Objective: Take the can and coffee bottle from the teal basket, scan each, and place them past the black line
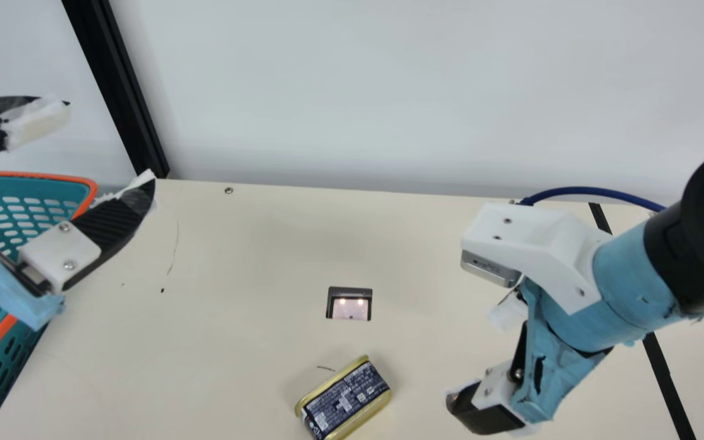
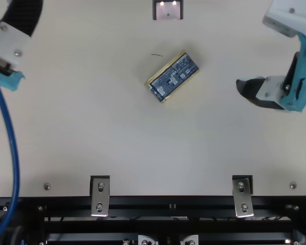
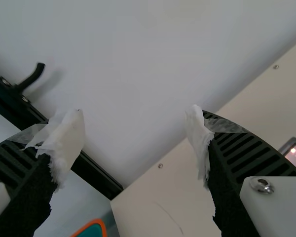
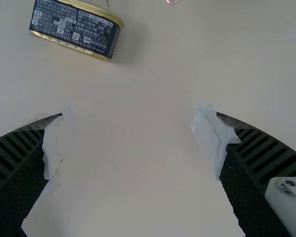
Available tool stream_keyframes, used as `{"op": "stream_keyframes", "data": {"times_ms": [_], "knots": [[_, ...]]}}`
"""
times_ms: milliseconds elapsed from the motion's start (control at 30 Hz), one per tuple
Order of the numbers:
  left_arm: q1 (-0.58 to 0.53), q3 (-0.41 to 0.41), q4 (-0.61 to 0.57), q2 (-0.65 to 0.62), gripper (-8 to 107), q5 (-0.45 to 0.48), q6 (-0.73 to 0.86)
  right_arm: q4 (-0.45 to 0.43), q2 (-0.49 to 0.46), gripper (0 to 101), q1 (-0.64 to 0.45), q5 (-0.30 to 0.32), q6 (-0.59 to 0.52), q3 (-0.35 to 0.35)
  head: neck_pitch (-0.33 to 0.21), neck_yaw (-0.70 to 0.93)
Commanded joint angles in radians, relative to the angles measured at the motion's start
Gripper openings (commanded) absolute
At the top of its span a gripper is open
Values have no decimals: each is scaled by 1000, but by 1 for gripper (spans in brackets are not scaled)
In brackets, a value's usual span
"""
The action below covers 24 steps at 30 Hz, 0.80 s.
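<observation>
Can (image 1: 344,400) lying on the table (image 1: 236,293) near the scanner (image 1: 350,310), right gripper (image 4: 139,116) wide open and empty, left gripper (image 3: 137,113) the same. Looks like the can's scanning stage; next I'd bring the right one over and grip.

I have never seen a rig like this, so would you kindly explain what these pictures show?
This is a two-armed robot at a cream table. The main view comes from a camera on its neck, the top view from a fixed camera overhead, and each wrist view from a camera on that arm's wrist. On the table lies a can with gold rims, near a scanner window. The teal basket is at the main view's left, the black line at its right. The left claw and the right claw are both open and hold nothing.
</observation>
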Motion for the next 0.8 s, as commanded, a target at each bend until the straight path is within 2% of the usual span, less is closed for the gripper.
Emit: {"op": "stream_keyframes", "data": {"times_ms": [0,300,567,767], "knots": [[-1,7,74,-7,90,-11,-67,-12,25,101,12,13,-30,-18,-13,0],[12,65,188,-44,90,-55,-236,-35,177,101,98,13,-171,-95,-13,0],[86,134,252,-70,90,-67,-392,-40,294,101,189,13,-271,-190,-13,0],[94,141,260,-70,90,-68,-407,-25,349,101,255,13,-341,-249,-13,0]]}}
